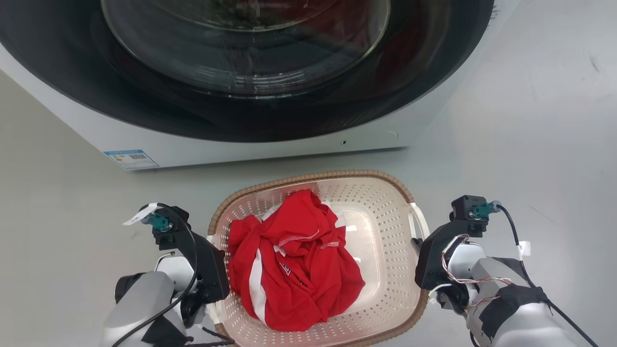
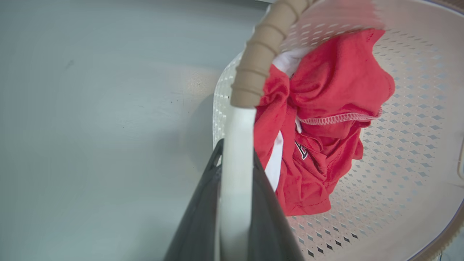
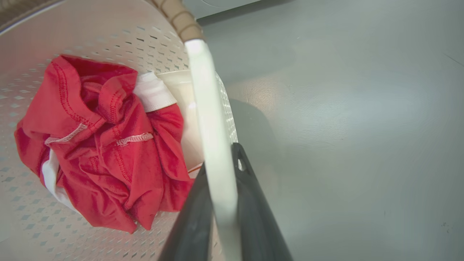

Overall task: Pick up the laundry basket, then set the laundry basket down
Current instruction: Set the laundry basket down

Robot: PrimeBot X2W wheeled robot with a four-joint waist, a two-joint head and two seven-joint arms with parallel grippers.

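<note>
L end effector [image 2: 235, 154] clamps laundry basket [image 1: 385, 212] handle [image 2: 237, 123] | R end effector [image 3: 221, 161] clamps opp. handle [image 3: 206, 90] | arms flanking

Light was bright and even. Glare streaked the dark round glass washer door [image 1: 250, 72]. A soft shadow lay on the smooth grey floor [image 3: 326, 108]. The near white plastic basket handle [image 2: 235, 174] was blurred.

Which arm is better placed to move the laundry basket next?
Neither alone: left gripper clamps the laundry basket's left handle, right gripper its right handle, so probably both move together.
</note>
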